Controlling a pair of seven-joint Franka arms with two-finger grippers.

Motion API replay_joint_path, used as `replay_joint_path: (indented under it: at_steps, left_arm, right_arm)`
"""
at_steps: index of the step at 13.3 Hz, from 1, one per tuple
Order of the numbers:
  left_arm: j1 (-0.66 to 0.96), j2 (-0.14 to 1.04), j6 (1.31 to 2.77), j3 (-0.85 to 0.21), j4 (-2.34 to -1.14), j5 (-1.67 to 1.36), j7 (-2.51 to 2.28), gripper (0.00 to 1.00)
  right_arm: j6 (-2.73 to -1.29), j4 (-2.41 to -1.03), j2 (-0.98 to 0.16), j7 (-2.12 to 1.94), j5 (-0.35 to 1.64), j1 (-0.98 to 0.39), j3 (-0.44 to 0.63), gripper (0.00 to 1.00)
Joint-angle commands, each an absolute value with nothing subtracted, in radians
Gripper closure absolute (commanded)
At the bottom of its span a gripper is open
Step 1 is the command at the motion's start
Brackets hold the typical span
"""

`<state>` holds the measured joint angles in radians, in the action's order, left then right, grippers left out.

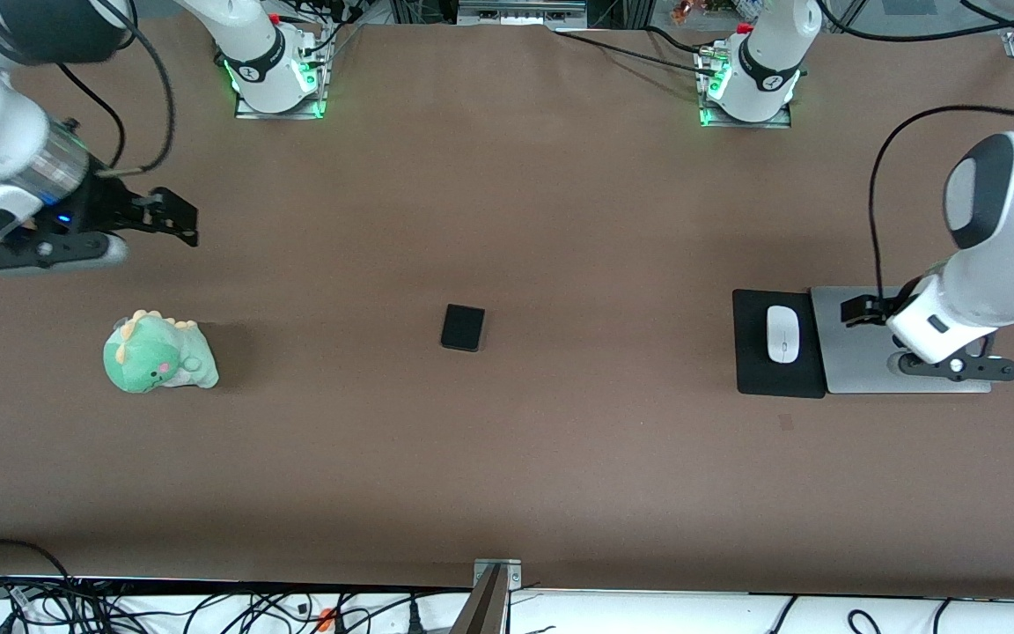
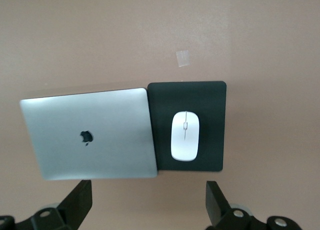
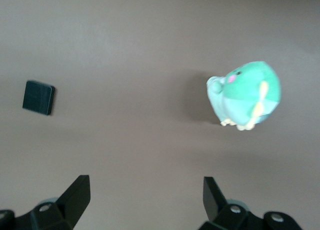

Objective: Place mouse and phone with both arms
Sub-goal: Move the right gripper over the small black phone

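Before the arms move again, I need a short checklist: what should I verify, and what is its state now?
1. Mouse lies fully on the mouse pad: ok.
2. Left pincer open, empty, over the laptop: ok.
3. Right pincer open, empty, over the table: ok.
4. Phone lies flat, alone mid-table: ok.
5. Plush dinosaur stands apart from the phone: ok.

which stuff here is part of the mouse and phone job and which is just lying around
Job: mouse on the mouse pad; phone; left gripper and right gripper, both open.
Lying about: laptop; dinosaur plush.
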<state>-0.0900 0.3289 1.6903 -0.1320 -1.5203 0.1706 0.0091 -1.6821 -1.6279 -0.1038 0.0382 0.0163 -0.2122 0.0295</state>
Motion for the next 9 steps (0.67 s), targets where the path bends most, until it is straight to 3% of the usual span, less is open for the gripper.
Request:
replay_joint_path:
  at_steps: [1, 5, 9]
  left_arm:
    - [-0.095, 0.351, 1.548, -0.132, -1.373, 0.144, 0.057, 0.0]
    - [-0.101, 0.356, 1.505, -0.117, -1.252, 0.062, 0.054, 0.0]
    - [-0.003, 0.223, 1.589, 0.015, -1.392, 0.025, -0.027, 0.0]
  right_arm:
    - [-1.692, -1.603, -0.181, 0.058, 0.02, -0.282, 0.031, 0.0]
    - [-1.911, -1.609, -0.345, 0.413, 0.043, -0.44, 0.032, 0.0]
    - [-2.141, -1.609, -0.504, 0.683, 0.043, -0.561, 0.032, 0.0]
